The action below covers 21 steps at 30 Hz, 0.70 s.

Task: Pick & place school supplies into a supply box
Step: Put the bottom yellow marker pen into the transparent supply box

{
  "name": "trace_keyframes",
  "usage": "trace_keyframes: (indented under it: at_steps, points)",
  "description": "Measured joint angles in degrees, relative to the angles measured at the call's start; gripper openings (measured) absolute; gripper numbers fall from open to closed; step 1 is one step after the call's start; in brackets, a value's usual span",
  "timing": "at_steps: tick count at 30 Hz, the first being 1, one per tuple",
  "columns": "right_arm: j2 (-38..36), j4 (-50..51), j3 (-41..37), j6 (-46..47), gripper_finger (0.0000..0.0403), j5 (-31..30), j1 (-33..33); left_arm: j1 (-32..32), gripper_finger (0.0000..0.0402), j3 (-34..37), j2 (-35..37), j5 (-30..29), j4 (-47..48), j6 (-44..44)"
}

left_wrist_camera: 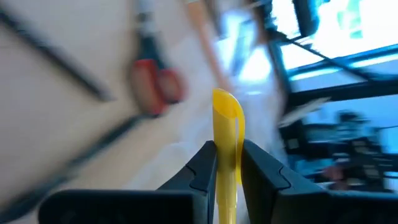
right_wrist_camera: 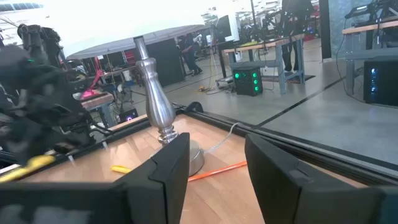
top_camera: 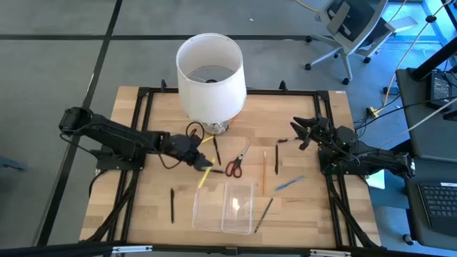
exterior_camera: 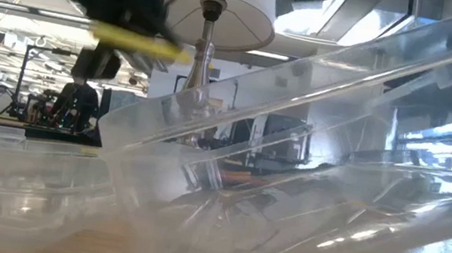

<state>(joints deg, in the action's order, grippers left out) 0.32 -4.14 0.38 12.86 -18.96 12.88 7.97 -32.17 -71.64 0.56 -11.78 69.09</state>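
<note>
Yellow pen clamped in left gripper, above table. Clear supply box at front centre. Red-handled scissors, orange pencil, blue pen, dark pens scattered around box.
</note>
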Motion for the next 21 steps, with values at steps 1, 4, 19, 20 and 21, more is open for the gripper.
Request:
trace_keyframes:
  at_steps: [1, 4, 19, 20, 21]
  points:
    - [-0.01, 0.0, 0.01, -0.08, 0.0159, 0.0, 0.0, 1.84, 0.0043, -0.49, -0.58, -1.98, -1.81, 0.52]
    - [-0.02, -0.02, 0.0, -0.07, 0.0159, 0.0, 0.0, 7.04, 0.0043, -4.38, -3.14, -7.61, -1.76, 0.86]
    - [-0.02, -0.02, 0.02, 0.07, 0.0159, 0.13, 0.0, 13.53, 0.0043, -38.06, -32.91, -18.98, 17.13, 6.06]
    - [-0.02, -0.02, 0.02, 0.07, 0.0159, 0.13, 0.0, 13.3, 0.0043, -39.34, -34.73, -18.84, 17.08, 6.92]
    - [-0.01, 0.0, 0.0, 0.07, 0.0159, 0.13, 0.0, 13.25, 0.0044, -40.46, -36.35, -18.35, 16.79, 7.71]
